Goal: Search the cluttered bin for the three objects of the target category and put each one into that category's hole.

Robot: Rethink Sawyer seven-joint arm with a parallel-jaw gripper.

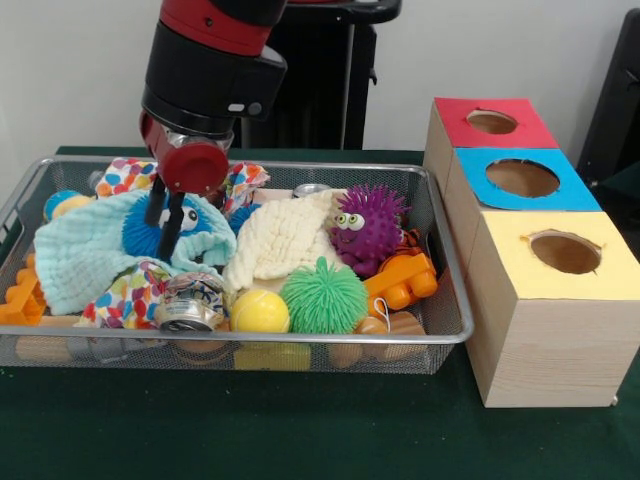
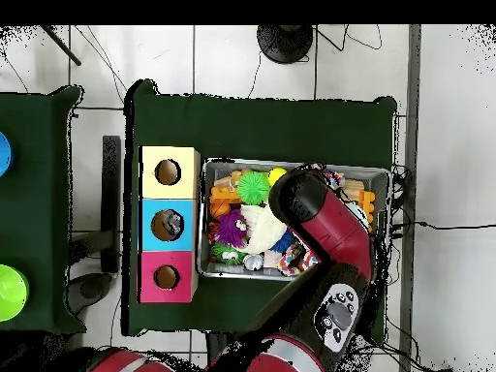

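Pincer (image 1: 166, 212) (fingers parted) over blue toy (image 1: 150, 232)

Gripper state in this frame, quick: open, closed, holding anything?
Gripper: jaws open, tips down at the blue spiky ball beside the light blue cloth; a grip on it cannot be told.

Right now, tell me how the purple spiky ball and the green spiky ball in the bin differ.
The purple spiky ball has googly eyes and a mouth; the green spiky ball shows no face. The purple one sits farther back, beside the cream cloth; the green one lies nearer the front, next to the yellow ball. Both are round and covered in soft spikes.
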